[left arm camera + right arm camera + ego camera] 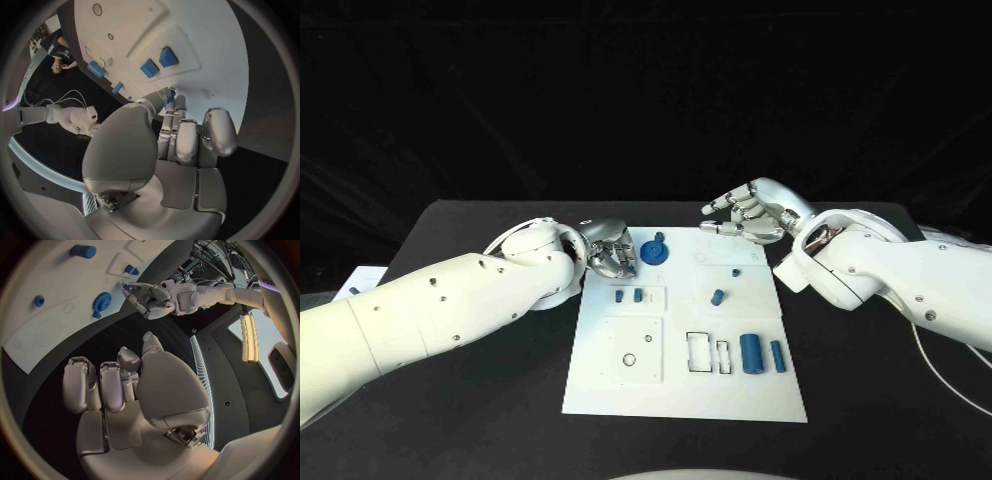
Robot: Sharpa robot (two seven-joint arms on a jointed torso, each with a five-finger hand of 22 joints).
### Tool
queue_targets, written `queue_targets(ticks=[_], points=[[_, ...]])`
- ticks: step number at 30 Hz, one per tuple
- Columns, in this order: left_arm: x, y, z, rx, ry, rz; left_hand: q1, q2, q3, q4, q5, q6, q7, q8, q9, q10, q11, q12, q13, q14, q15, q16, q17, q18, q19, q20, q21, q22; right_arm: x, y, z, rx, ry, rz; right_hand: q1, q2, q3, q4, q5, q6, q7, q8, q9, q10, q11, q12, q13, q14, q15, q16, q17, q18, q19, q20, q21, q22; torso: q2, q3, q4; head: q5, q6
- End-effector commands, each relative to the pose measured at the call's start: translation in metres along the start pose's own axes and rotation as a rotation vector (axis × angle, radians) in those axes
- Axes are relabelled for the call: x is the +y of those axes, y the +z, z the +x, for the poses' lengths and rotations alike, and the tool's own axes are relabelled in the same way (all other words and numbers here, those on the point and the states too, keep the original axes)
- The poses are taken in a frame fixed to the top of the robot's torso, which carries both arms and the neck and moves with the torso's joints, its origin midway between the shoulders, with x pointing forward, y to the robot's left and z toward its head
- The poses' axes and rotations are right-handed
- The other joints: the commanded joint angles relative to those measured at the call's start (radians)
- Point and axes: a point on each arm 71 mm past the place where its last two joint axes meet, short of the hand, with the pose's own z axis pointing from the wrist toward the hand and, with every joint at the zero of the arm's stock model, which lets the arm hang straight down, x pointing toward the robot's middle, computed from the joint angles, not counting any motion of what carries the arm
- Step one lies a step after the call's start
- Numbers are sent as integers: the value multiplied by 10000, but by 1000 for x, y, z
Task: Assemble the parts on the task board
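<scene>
The white task board lies in the middle of the table. At its far left corner a blue gear stands, seen again as the gear in the right wrist view. My left hand hovers just left of the gear and pinches a small blue part between thumb and finger. Two small blue blocks lie close together on the board, with a peg in mid-board. Two blue cylinders lie towards the near right. My right hand hangs over the board's far right corner, fingers curled, holding nothing.
The black table has free room left and right of the board. A pale sheet lies at the table's left edge. A white cable runs along the right side under my right arm.
</scene>
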Motion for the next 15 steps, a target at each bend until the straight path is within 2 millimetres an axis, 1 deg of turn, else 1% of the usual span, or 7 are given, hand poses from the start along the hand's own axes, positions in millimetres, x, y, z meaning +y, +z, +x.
queue_targets(ticks=[1, 6, 9, 12, 15], points=[[-1, 1, 3, 255, 310, -42, -108, 9, -46, 12, -47, 35, 17, -47, -7, 53, -8, -56, 11, 222, 21, 7, -10, -114, 39, 35, 4, 2, 2, 0, 2, 111, -38, -115, 19, 70, -48, -23, 53, 87, 10, 31, 15, -41, -8, 8, 3, 418, -59, -37, 4, 74, -45, 13, -36, -7, 0, -4, 1, -18, -6], [-2, 3, 7, 298, 341, -48, -108, 9, -46, 12, -47, 35, 17, -47, -7, 53, -8, -56, 11, 222, 21, 7, -10, -114, 39, 35, 4, 2, 2, 0, 2, 119, -35, -127, 19, 70, -48, -23, 53, 87, 10, 31, 15, -41, -8, 8, 3, 418, -59, -37, 4, 74, -45, 13, -36, -7, -1, -4, 9, -27, -23], [-3, 4, 10, 306, 329, -38, -104, 16, -45, 8, -45, 40, 13, -49, -7, 60, -12, -60, 13, 217, 20, -4, -35, -112, 36, 35, -6, -4, 2, 0, 2, 121, -35, -126, 19, 70, -48, -23, 53, 87, 10, 31, 15, -41, -8, 8, 3, 418, -59, -37, 4, 74, -45, 13, -36, -7, -4, -12, 7, -31, -19], [-4, 4, 11, 325, 324, -31, -105, 18, -46, 9, -45, 42, 13, -50, -7, 62, -12, -61, 13, 214, 20, -12, -53, -114, 38, 34, 1, 1, 2, 0, 2, 123, -36, -126, 19, 70, -48, -23, 53, 87, 10, 31, 15, -41, -8, 8, 3, 418, -59, -37, 4, 74, -45, 13, -36, -7, -6, -9, 0, -25, -26], [-4, 5, 12, 341, 323, -27, -105, 18, -46, 9, -45, 42, 13, -50, -7, 62, -12, -61, 13, 214, 20, -12, -53, -114, 38, 34, 1, 1, 2, 0, 2, 125, -35, -127, 19, 70, -48, -23, 53, 87, 10, 31, 15, -41, -8, 8, 3, 418, -59, -37, 4, 74, -45, 13, -36, -7, -4, -5, 11, -31, -31]])
